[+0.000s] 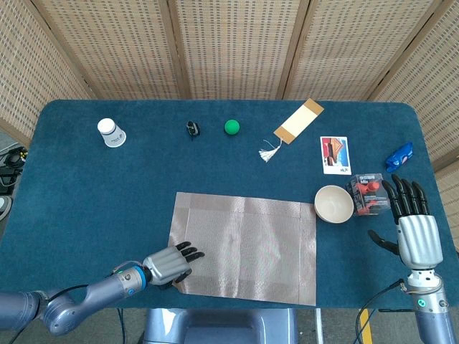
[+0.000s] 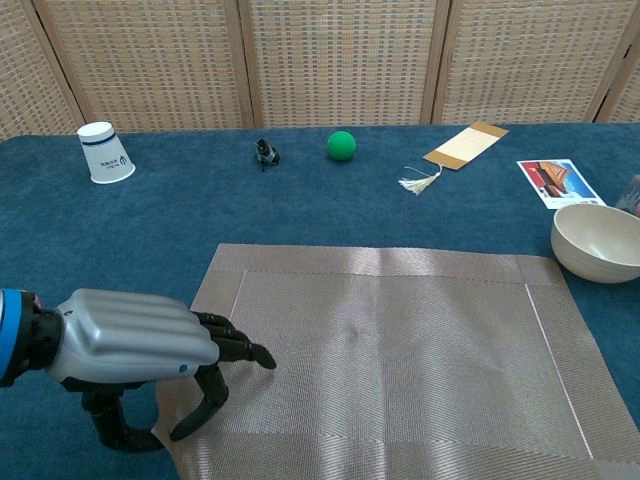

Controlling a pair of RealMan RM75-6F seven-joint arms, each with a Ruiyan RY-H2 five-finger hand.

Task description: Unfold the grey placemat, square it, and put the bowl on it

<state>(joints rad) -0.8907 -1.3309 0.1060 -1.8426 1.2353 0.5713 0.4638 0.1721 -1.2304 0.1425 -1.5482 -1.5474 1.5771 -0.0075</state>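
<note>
The grey placemat (image 1: 247, 247) (image 2: 400, 350) lies unfolded and flat at the front middle of the table, its edges parallel to the table's edge. My left hand (image 1: 171, 264) (image 2: 140, 345) holds its near left corner, fingers on top and thumb at the mat's edge. The cream bowl (image 1: 333, 203) (image 2: 598, 240) stands upright on the blue cloth, just off the mat's far right corner. My right hand (image 1: 414, 222) hovers to the right of the bowl with fingers spread and nothing in it; only the head view shows it.
A clear box with red pieces (image 1: 367, 193) sits between the bowl and my right hand. Along the back lie a white cup (image 1: 111, 132), a black clip (image 1: 191, 129), a green ball (image 1: 232, 127), a tasselled bookmark (image 1: 297, 122), a picture card (image 1: 335, 155) and a blue packet (image 1: 399, 155).
</note>
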